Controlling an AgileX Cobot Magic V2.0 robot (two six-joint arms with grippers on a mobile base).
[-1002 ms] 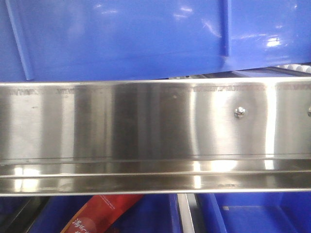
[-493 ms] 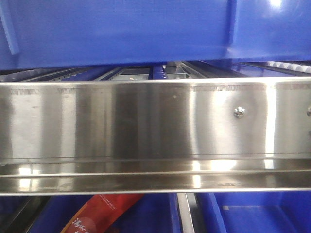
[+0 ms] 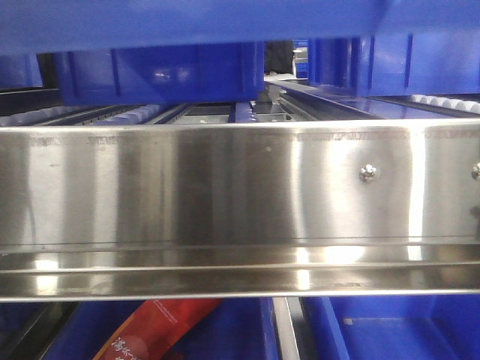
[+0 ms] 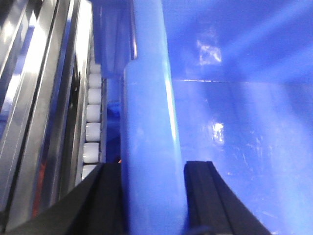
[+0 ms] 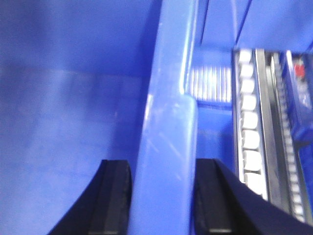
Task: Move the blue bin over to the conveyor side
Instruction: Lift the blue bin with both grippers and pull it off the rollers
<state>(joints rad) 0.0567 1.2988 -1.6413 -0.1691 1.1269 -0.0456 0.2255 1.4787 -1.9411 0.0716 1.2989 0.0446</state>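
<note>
The blue bin (image 3: 187, 22) shows only as a blue band along the top edge of the front view, raised above the steel rack. My left gripper (image 4: 153, 167) is shut on the bin's thick rolled rim (image 4: 149, 112), one black finger on each side of it. My right gripper (image 5: 161, 165) is shut on the opposite rim (image 5: 168, 117) in the same way. The bin's glossy inside wall (image 4: 244, 147) fills the right of the left wrist view and also shows in the right wrist view (image 5: 63, 112). The conveyor is out of view.
A shiny stainless steel rack front (image 3: 225, 187) spans the front view, with roller tracks behind it. White rollers (image 4: 93, 129) run beside the bin, also in the right wrist view (image 5: 249, 122). Other blue bins (image 3: 157, 75) stand further back. Below lie a red packet (image 3: 154, 330) and more blue bins (image 3: 390, 330).
The blue bin has risen in the front view, from covering the rack's top to the frame's upper edge. The roller tracks and the bins behind now show.
</note>
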